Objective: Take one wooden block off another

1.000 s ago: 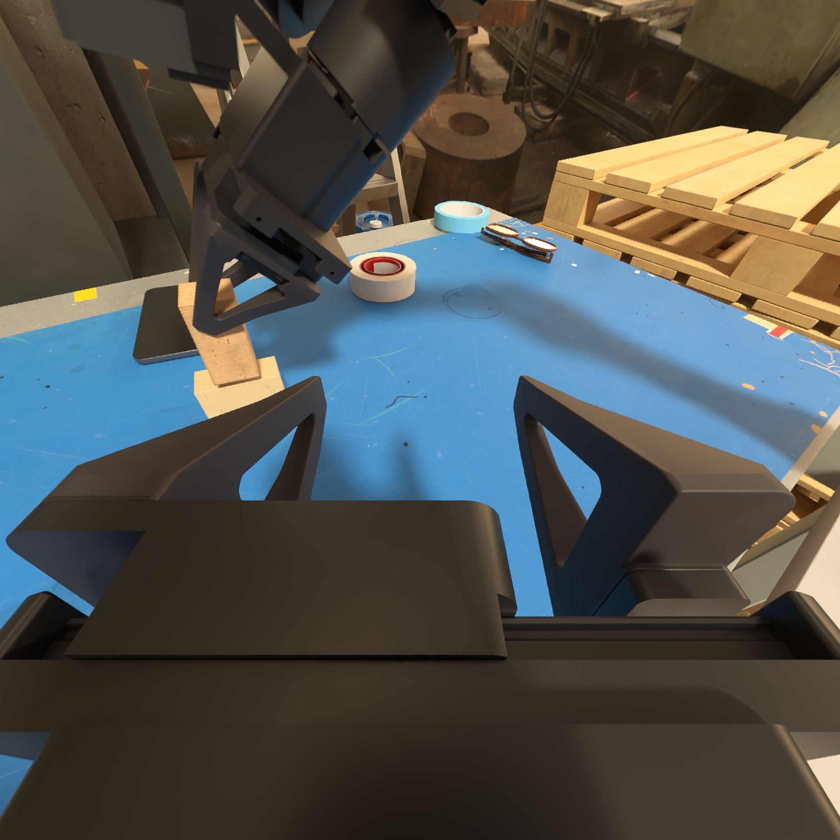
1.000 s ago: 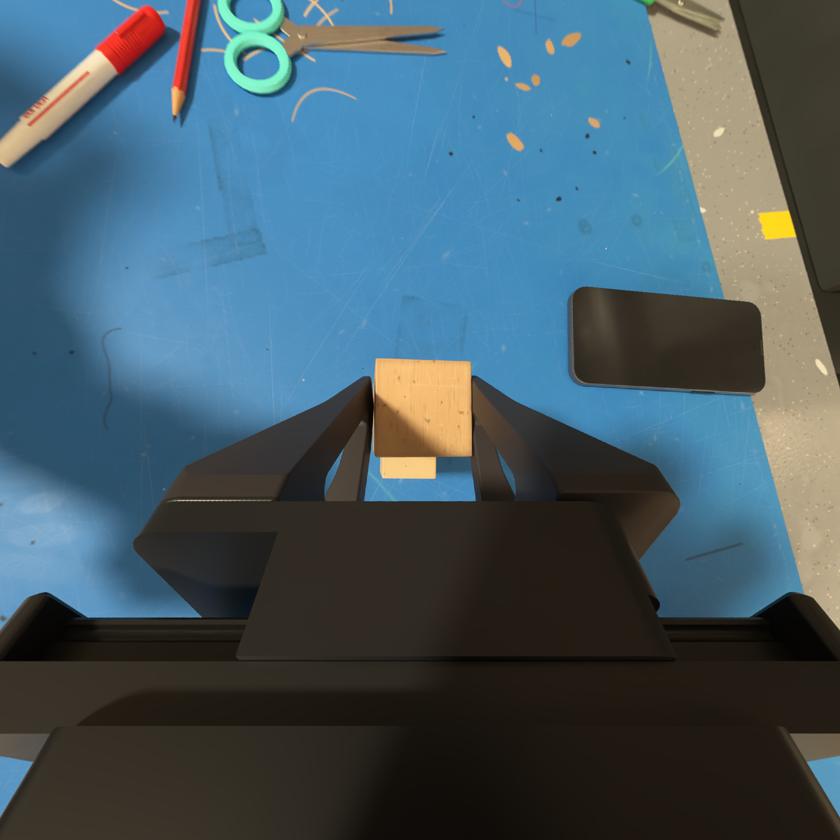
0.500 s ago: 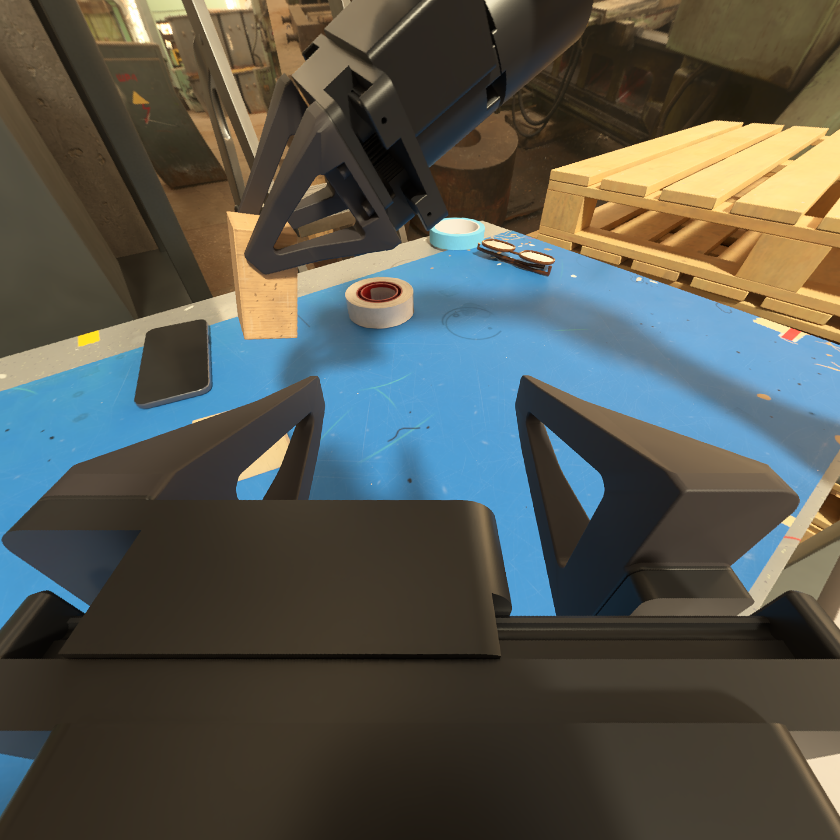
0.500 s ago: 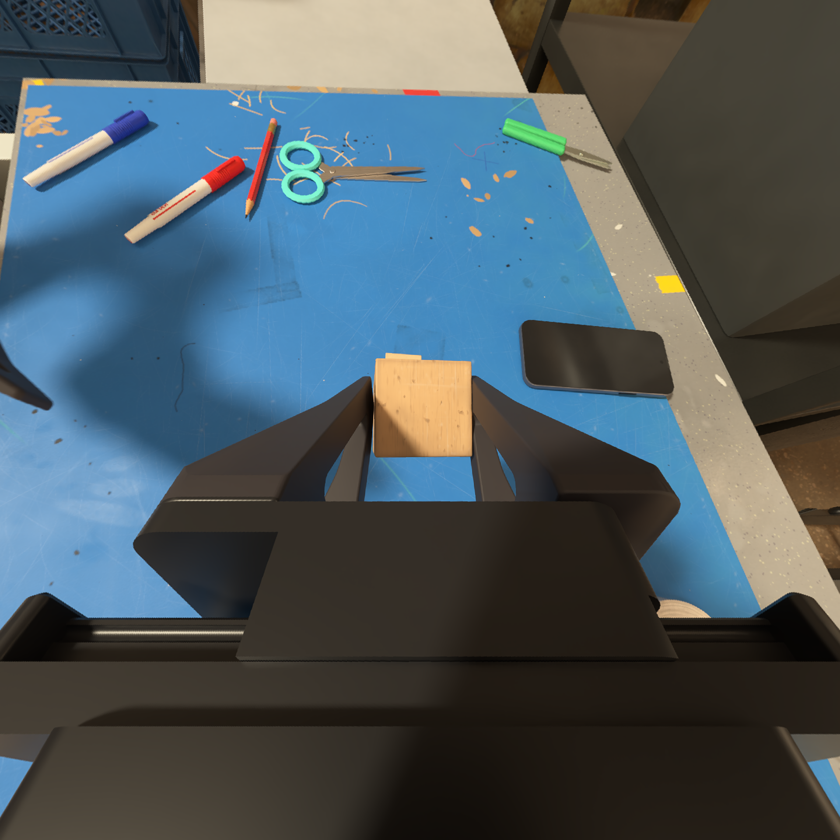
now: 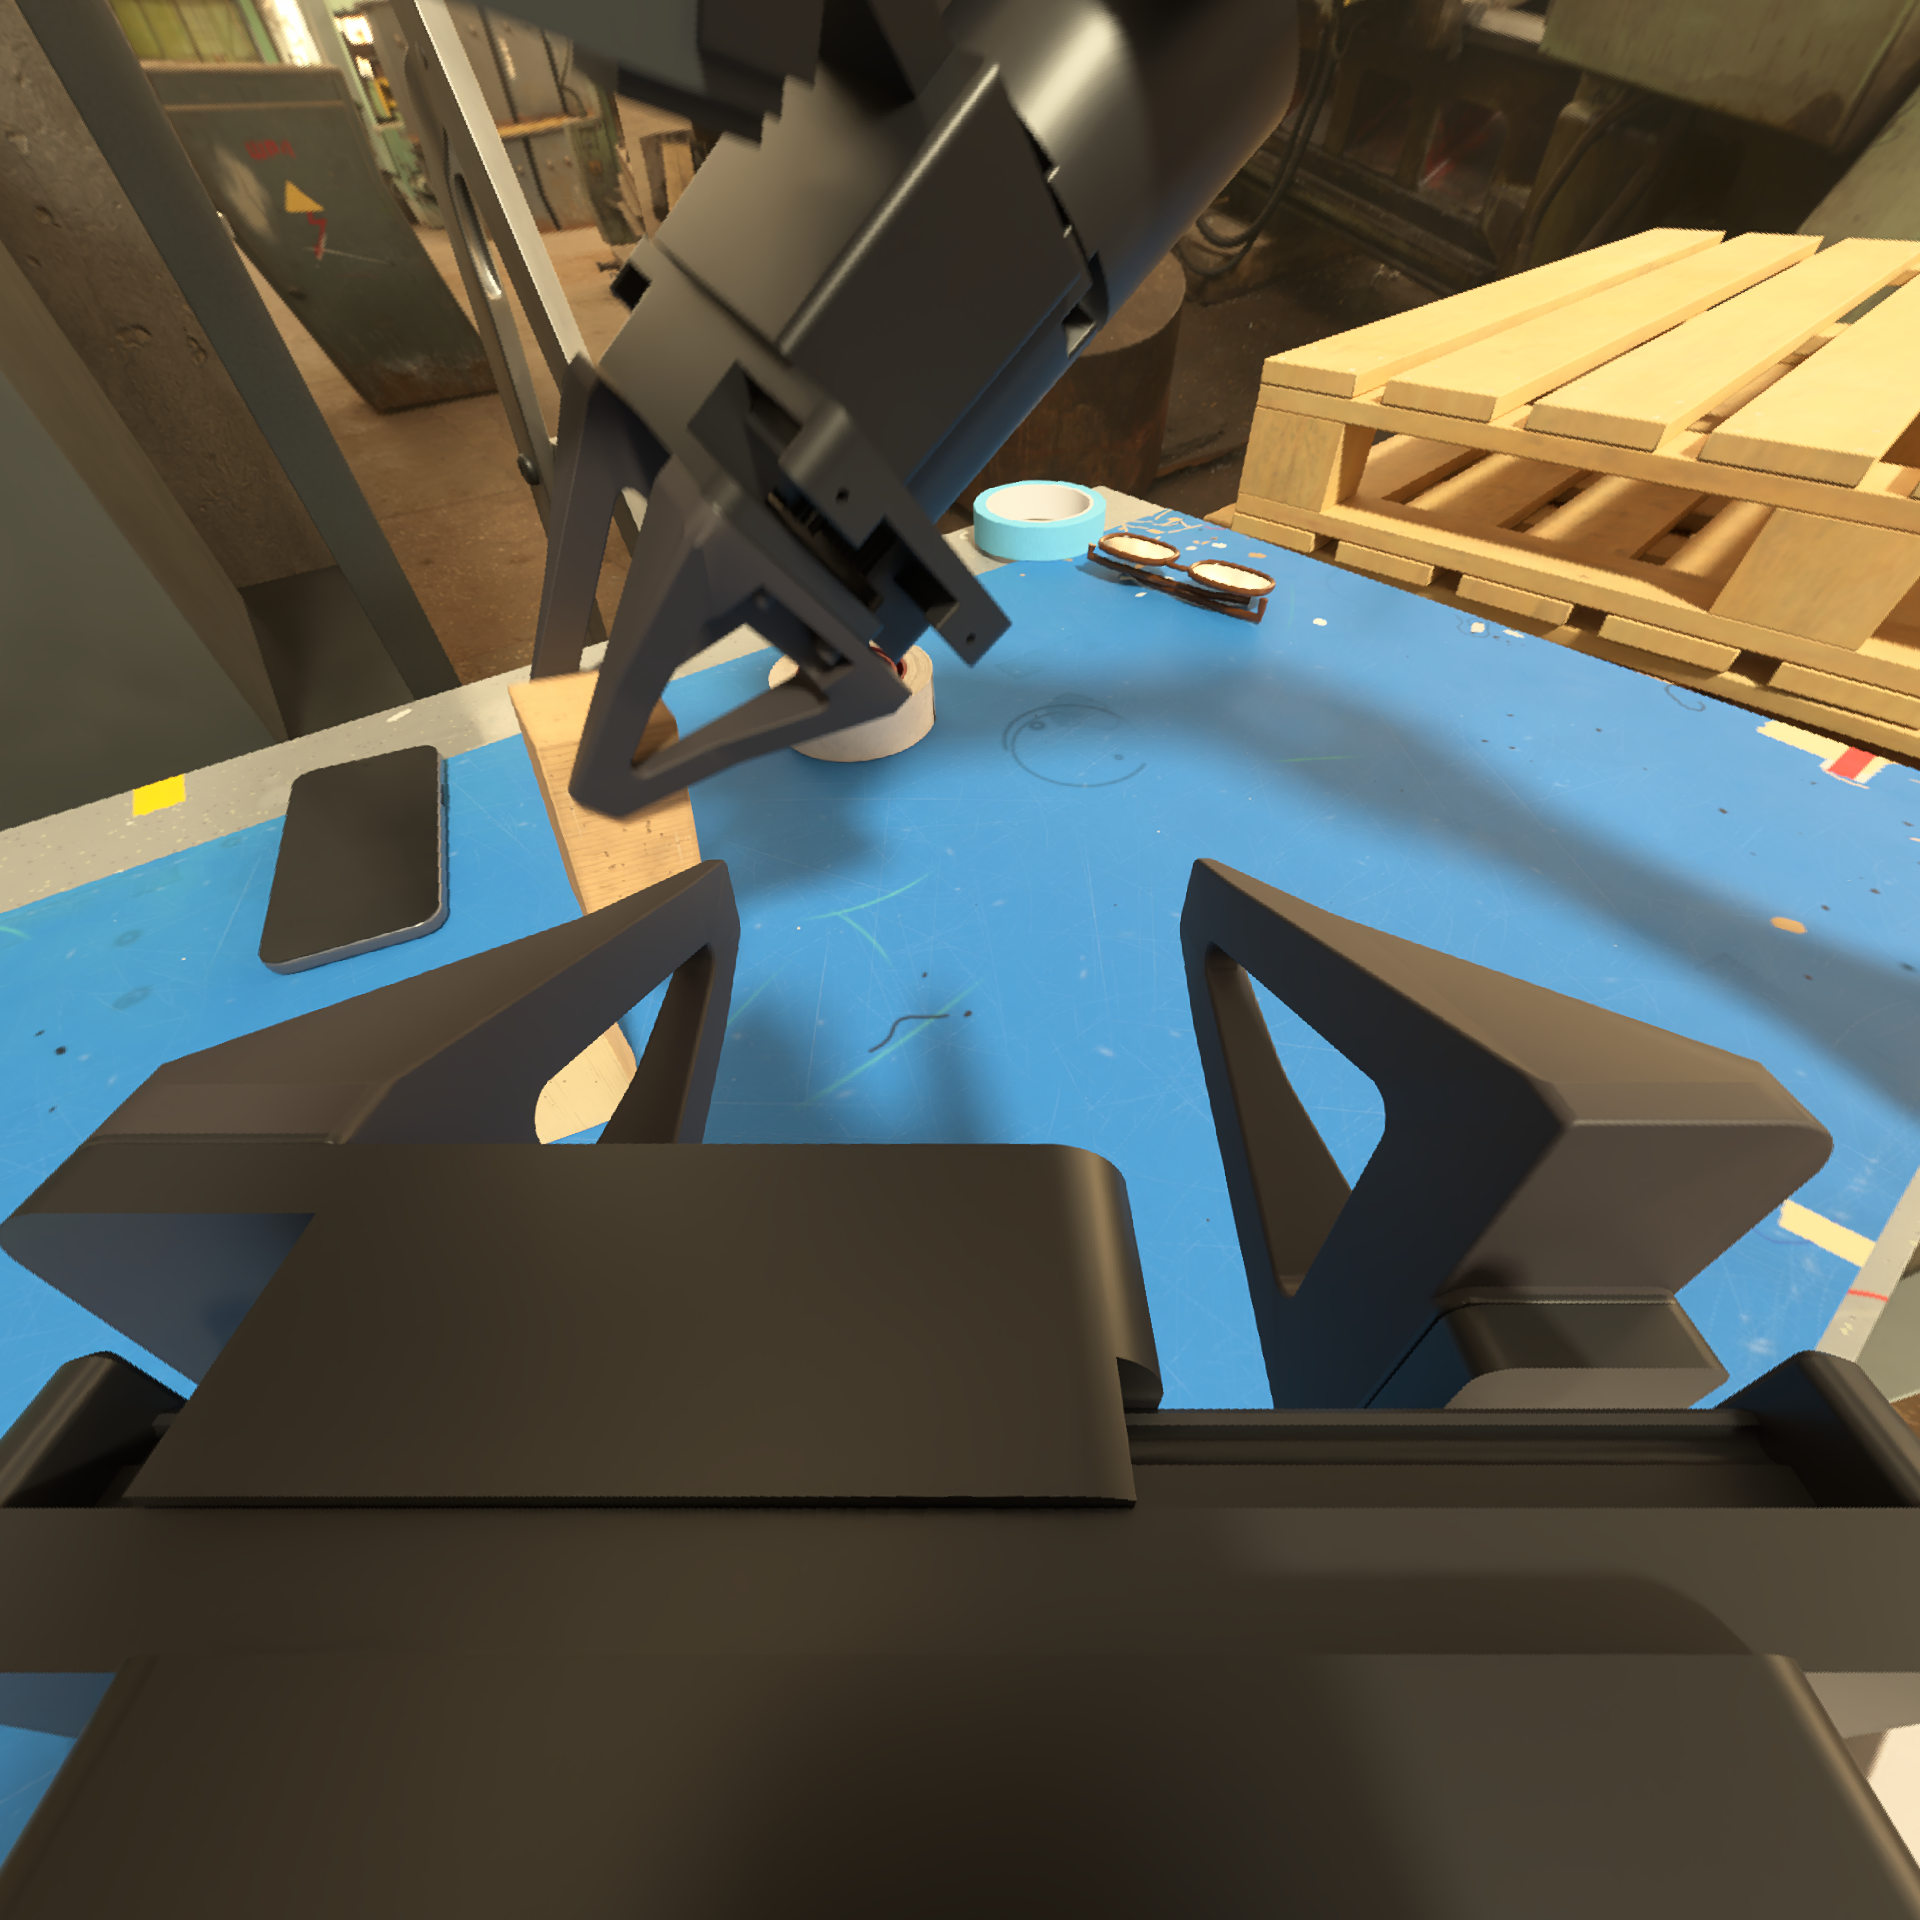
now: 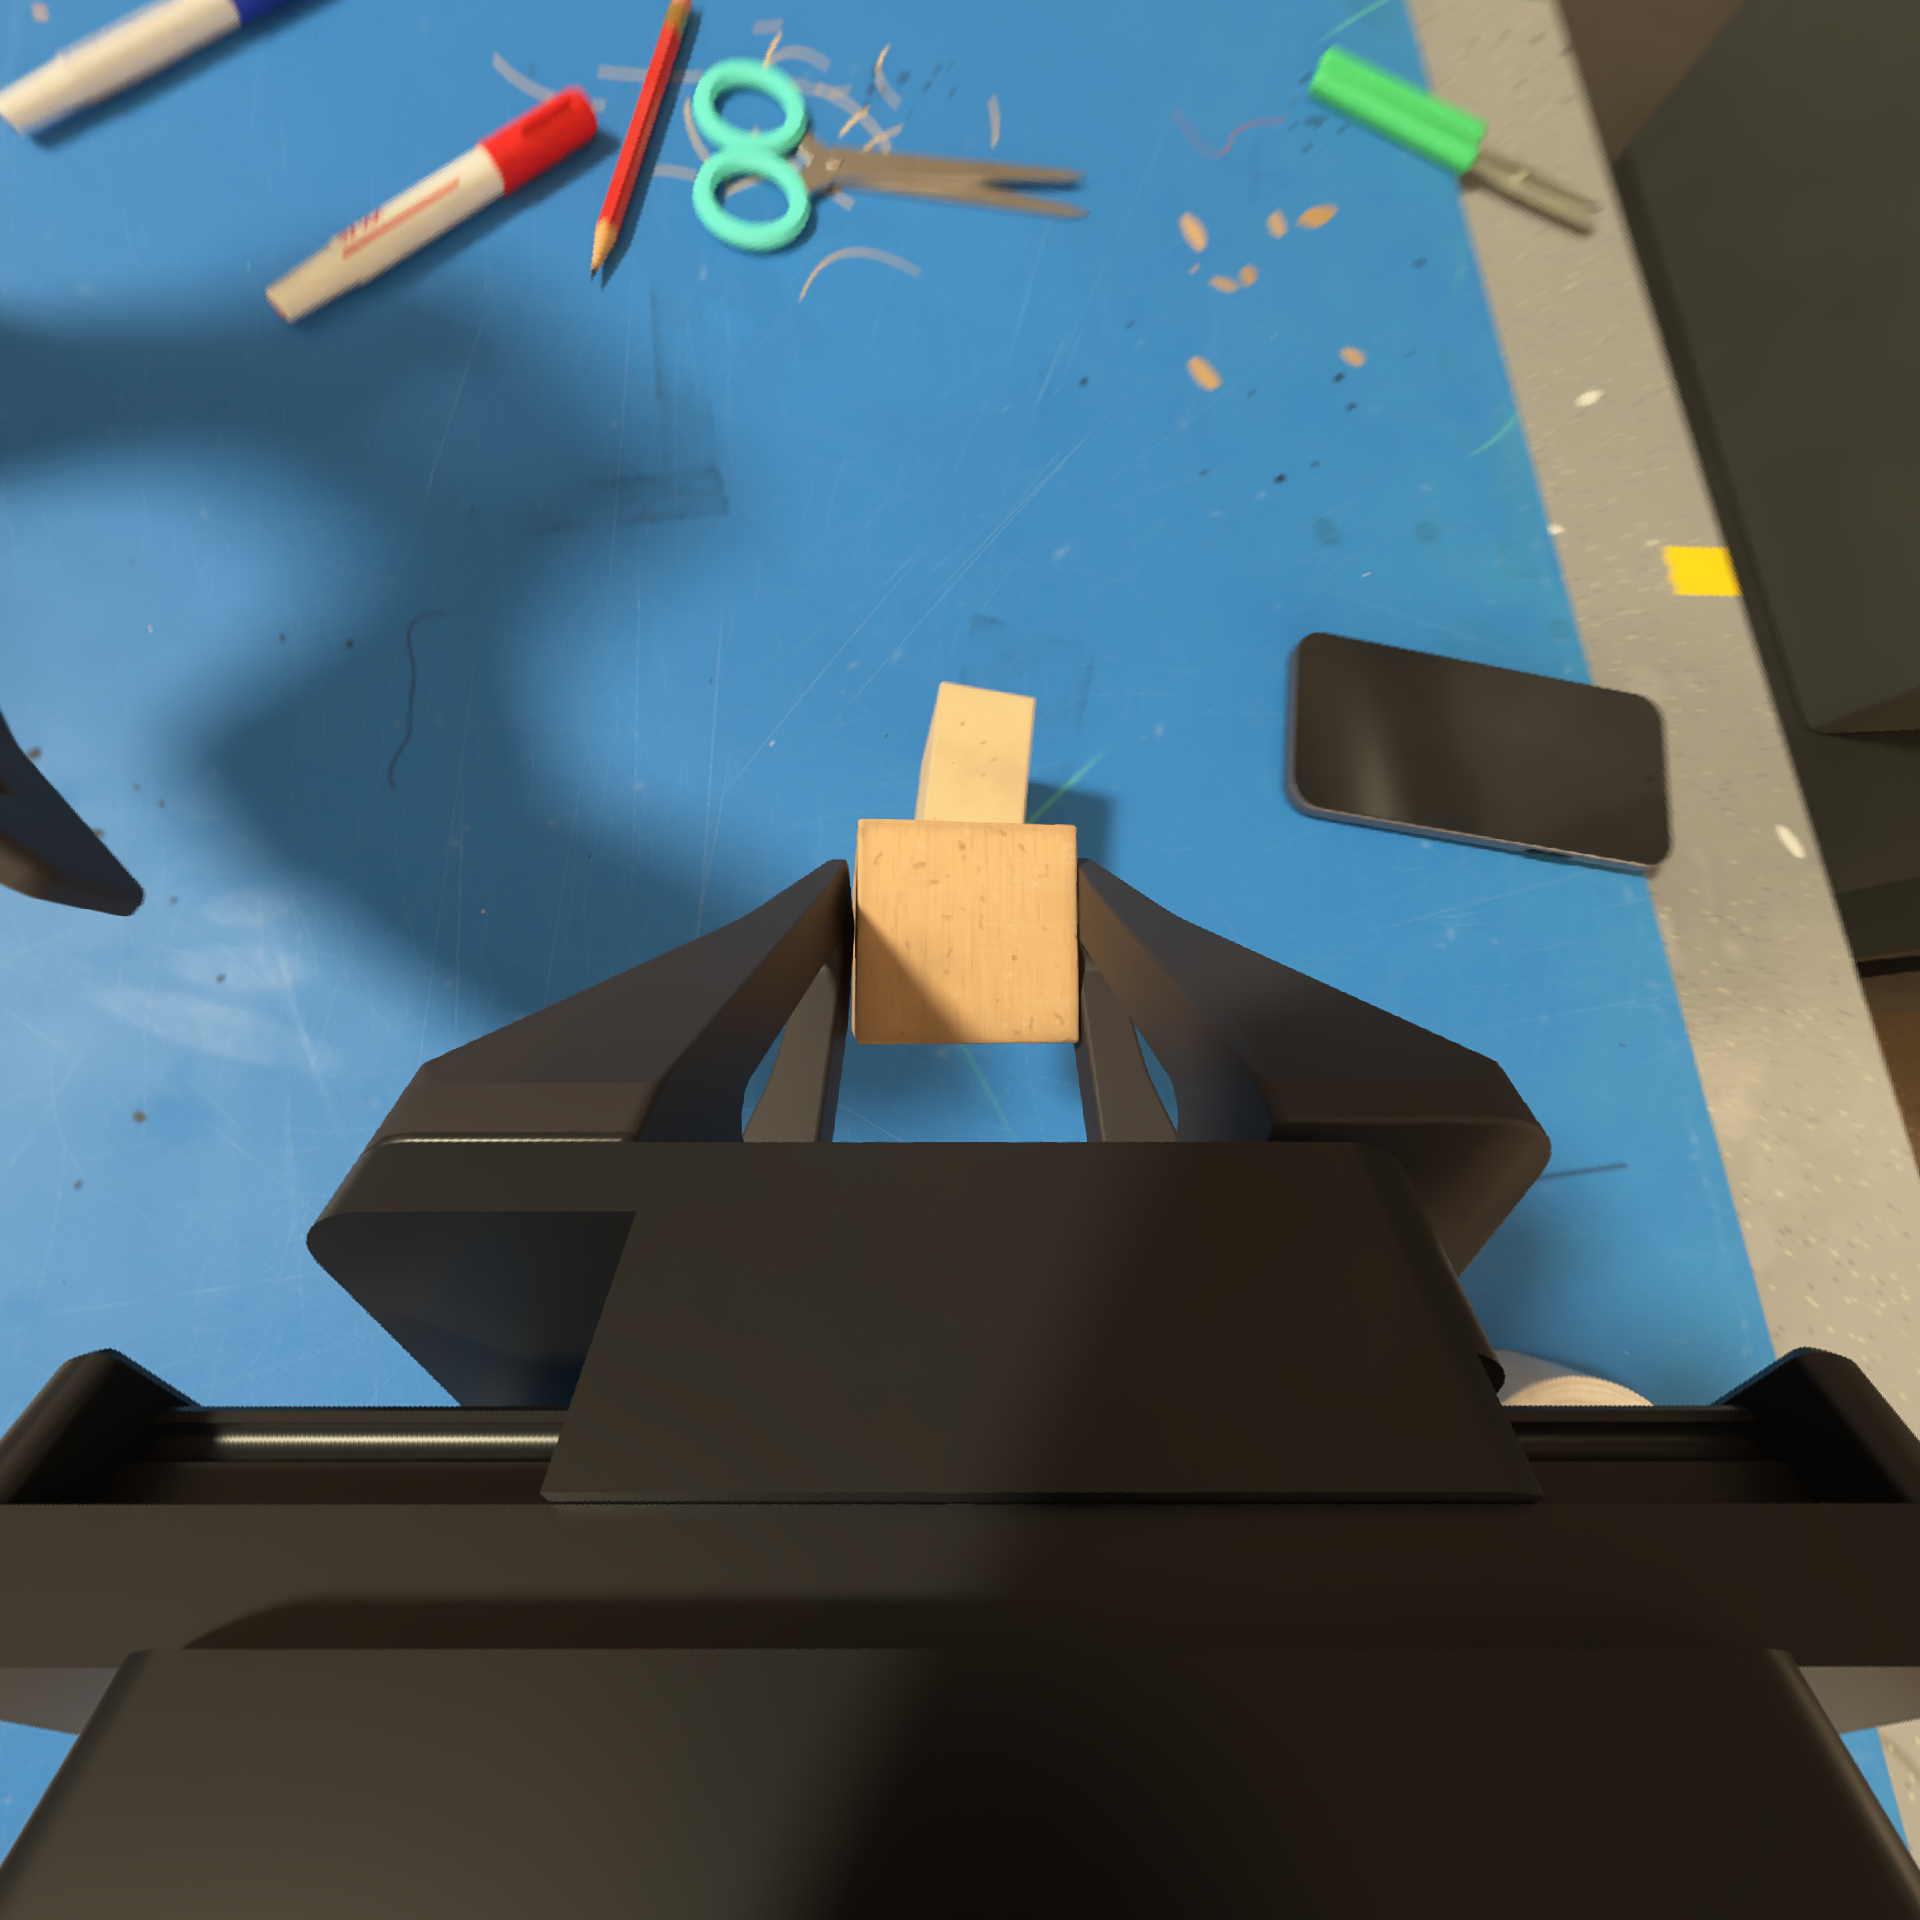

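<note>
My right gripper [image 6: 964, 883] is shut on a tan wooden block [image 6: 964, 930] and holds it low over the blue table [image 6: 520, 623]. A paler wooden block [image 6: 977, 753] lies on the table just beyond it, apart from the held one. In the left wrist view the right gripper [image 5: 582, 738] holds the tan block [image 5: 613, 831] tilted; its lower end is hidden behind my left finger. The pale block [image 5: 582, 1091] shows through that finger's window. My left gripper [image 5: 956, 935] is open and empty above the table.
A black phone [image 6: 1475, 748] lies right of the blocks near the table's grey edge. Scissors [image 6: 769, 156], a red marker [image 6: 436, 203], a pencil [image 6: 639, 130] and a green-handled tool [image 6: 1397, 109] lie farther off. A white tape roll [image 5: 862, 727], blue tape [image 5: 1039, 520], glasses [image 5: 1184, 577] and a pallet [image 5: 1610, 416] are behind.
The right gripper lifted the tan block off the pale block, swung it up, and has now come down low with it beside the pale block. The left gripper stayed open.
</note>
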Available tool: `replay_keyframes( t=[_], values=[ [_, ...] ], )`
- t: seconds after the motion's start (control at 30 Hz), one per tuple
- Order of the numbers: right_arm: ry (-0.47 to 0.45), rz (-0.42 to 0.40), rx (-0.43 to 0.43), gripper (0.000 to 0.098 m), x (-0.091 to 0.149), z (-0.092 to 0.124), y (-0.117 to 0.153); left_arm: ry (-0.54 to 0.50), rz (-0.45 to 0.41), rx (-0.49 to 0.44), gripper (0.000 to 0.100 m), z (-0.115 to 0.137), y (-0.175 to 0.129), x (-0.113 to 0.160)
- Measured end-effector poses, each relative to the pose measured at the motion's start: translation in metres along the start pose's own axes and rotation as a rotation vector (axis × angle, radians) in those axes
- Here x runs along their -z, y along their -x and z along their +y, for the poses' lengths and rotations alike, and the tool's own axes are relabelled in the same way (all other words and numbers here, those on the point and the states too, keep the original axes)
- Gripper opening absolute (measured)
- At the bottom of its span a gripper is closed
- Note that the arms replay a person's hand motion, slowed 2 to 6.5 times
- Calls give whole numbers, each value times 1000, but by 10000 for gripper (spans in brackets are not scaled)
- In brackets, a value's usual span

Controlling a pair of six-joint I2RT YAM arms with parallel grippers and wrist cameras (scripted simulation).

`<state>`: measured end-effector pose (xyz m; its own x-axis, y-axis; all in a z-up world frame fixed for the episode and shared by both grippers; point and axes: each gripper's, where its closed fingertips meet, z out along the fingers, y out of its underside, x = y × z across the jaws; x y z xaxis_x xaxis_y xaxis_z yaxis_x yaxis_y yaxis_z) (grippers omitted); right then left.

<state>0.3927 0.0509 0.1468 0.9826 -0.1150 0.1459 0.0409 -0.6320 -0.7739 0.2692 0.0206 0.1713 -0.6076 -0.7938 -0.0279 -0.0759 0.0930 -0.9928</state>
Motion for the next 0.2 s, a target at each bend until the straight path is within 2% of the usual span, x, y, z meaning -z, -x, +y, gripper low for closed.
replay_keyframes(
  t=[0.2],
  values=[
    [102, -84, 44, 348, -27, 15, 13, 24, -16, 3, 727, 4, 3, 0]
  ],
)
